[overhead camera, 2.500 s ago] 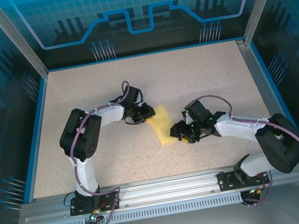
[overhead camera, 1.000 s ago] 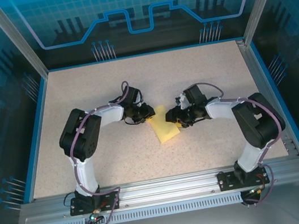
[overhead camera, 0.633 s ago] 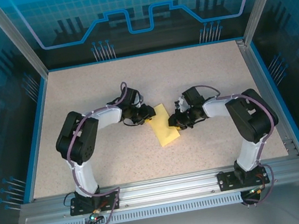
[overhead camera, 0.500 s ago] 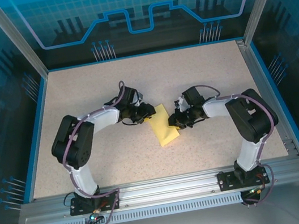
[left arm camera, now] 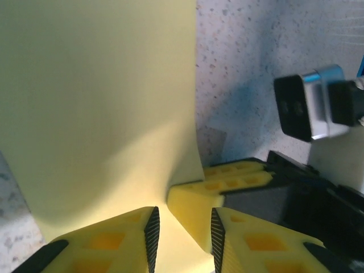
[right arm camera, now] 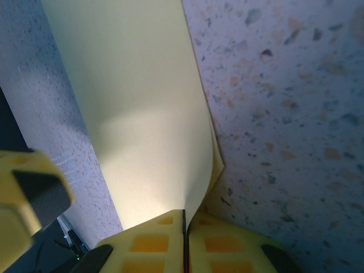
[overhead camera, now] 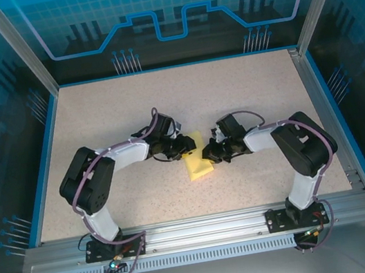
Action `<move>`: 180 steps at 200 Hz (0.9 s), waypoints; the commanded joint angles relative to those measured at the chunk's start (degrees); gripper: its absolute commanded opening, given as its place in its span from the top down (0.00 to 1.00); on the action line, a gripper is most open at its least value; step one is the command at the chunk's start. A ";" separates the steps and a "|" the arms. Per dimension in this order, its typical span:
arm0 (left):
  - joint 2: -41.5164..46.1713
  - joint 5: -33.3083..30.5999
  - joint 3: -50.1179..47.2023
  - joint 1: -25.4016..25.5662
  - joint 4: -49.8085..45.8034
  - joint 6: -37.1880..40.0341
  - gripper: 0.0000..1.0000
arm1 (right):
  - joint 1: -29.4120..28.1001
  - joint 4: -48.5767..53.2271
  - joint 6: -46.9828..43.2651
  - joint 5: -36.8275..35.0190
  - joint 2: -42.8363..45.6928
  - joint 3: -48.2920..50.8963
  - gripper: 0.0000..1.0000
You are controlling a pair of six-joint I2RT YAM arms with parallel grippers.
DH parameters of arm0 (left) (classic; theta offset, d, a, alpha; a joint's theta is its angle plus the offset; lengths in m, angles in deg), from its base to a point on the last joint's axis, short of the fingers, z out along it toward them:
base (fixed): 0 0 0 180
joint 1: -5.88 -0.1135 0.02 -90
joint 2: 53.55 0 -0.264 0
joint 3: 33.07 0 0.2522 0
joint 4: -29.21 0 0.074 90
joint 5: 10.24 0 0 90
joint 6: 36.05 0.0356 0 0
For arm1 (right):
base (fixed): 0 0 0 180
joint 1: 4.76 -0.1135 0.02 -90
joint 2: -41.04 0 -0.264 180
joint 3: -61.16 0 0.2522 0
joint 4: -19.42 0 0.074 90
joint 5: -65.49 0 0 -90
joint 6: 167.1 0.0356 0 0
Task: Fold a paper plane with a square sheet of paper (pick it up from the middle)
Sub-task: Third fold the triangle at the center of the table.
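The square sheet of paper (overhead camera: pixel 199 168) is plain yellow and shows as a narrow folded strip near the table's middle. My right gripper (overhead camera: pixel 207 154) is at the strip's right long edge. In the right wrist view, my right gripper (right arm camera: pixel 183 219) is shut on the paper's (right arm camera: pixel 142 102) edge, which curls up out of the pinch. My left gripper (overhead camera: pixel 186 148) is over the left long edge. In the left wrist view, my left gripper (left arm camera: pixel 183 219) stands open over the paper (left arm camera: pixel 102 102), with the right gripper's fingertips (left arm camera: pixel 193 207) poking between its jaws.
The speckled table (overhead camera: pixel 129 110) has a blue rim and glass walls on three sides. An aluminium rail (overhead camera: pixel 205 227) carrying both arm bases runs along the near edge. The two wrists nearly touch above the paper.
Both grippers have drawn closer together, the left one slightly toward the near edge, and the paper has shifted with them. The right gripper has shut on the paper's edge.
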 commanded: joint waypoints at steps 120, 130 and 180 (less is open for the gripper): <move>-5.09 1.72 -0.61 0.03 4.46 1.88 0.65 | 2.49 7.64 -6.88 2.75 3.14 -2.38 0.78; -5.32 1.66 -0.55 -0.05 4.31 2.03 0.65 | 2.70 7.41 -7.06 3.67 2.67 -2.70 0.81; -6.69 1.43 -0.53 0.02 5.67 2.46 0.64 | 2.87 8.97 -8.23 4.66 0.65 -4.12 0.85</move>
